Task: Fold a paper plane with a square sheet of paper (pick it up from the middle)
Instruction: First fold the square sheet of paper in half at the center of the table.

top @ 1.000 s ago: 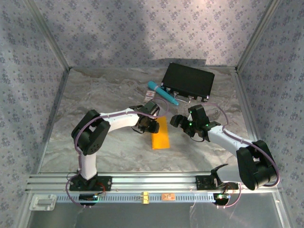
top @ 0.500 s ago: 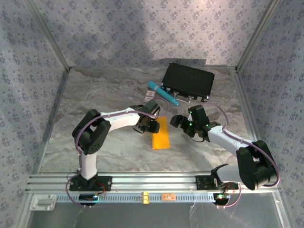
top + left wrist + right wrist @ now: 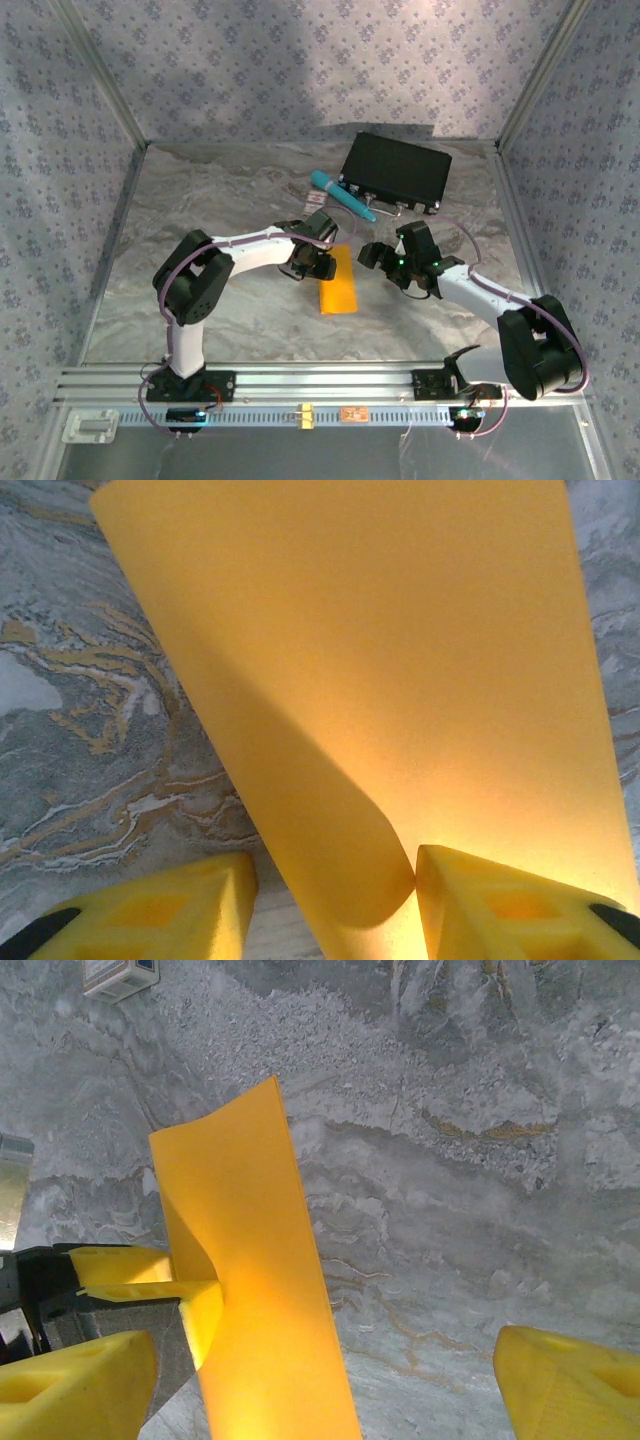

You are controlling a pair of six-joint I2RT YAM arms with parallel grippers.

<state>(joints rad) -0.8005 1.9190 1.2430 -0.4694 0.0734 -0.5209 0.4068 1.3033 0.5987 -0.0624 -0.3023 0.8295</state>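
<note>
Marble-patterned table (image 3: 200, 190), patterned walls on 3 sides: the square sheet of paper (image 3: 337, 283) lies at the middle between 2 arms, its left edge curled up off the surface. The left gripper (image 3: 335, 905), fingers half closed, straddles that curl. The right gripper (image 3: 325, 1360) hovers just right of the sheet, fingers spread wide, holding nothing. A black case (image 3: 397, 170) and teal pen (image 3: 342, 195) lie farther back
</note>
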